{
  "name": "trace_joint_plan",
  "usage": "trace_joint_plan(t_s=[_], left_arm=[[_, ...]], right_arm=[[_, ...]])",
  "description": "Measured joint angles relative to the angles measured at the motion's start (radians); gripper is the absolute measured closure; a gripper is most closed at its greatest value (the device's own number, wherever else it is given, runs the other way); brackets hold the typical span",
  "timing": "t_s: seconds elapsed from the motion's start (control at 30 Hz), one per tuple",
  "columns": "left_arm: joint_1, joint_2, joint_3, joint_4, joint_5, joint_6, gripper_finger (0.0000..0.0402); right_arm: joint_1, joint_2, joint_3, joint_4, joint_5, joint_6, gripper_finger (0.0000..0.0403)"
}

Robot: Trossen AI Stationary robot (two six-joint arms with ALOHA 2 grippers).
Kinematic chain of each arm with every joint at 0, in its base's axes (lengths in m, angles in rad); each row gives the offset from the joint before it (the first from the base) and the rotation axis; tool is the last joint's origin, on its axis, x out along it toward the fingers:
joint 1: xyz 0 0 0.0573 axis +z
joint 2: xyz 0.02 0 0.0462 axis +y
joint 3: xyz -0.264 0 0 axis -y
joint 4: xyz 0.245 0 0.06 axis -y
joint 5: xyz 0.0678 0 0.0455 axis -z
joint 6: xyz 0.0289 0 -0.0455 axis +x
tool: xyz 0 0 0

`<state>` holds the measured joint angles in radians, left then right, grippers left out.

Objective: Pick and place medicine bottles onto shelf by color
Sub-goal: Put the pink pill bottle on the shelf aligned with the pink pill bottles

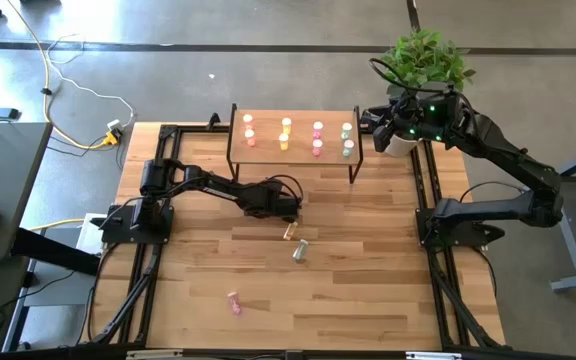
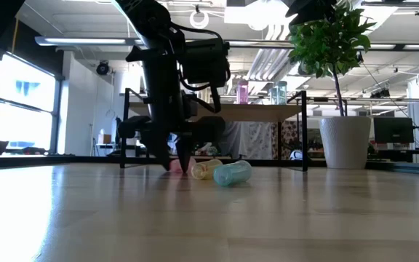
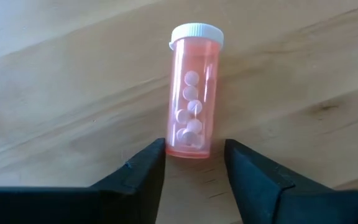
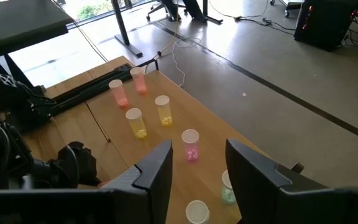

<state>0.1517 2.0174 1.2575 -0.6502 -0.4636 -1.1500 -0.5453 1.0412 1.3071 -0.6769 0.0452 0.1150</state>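
Lying flat, the red bottle [image 3: 191, 99] is pointing its cap toward twelve o'clock from the left gripper [image 3: 194, 163], whose fingers are standing apart around its base, not yet clamping.

A big wooden table [image 1: 268, 290] stands on a grey floor [image 1: 268, 60]. A green plant [image 1: 426, 58] in a white pot [image 2: 344, 142] sits at the table's far corner. A yellow cable [image 1: 63, 70] runs over the floor near the table. Behind the plant, long lights [image 2: 78, 41] shine on the ceiling, and a bright window [image 2: 17, 102] shows far to the side.
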Motion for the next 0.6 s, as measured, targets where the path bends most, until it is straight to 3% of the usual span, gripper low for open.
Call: trace_joint_plan(t_s=[0.3,0.5,0.6], left_arm=[[0.001,-0.002,0.0,-0.001,0.033,0.028,0.0311],[-0.024,-0.009,0.0,-0.014,0.062,0.08,0.0315],[-0.034,-0.031,-0.002,-0.037,0.137,0.112,0.0318]], right_arm=[[0.0,0.0,0.0,0.0,0.0,0.0,0.0263],[0.0,0.0,0.0,0.0,0.0,-0.003,0.0263],[0.0,0.0,0.0,0.0,0.0,-0.001,0.0263]])
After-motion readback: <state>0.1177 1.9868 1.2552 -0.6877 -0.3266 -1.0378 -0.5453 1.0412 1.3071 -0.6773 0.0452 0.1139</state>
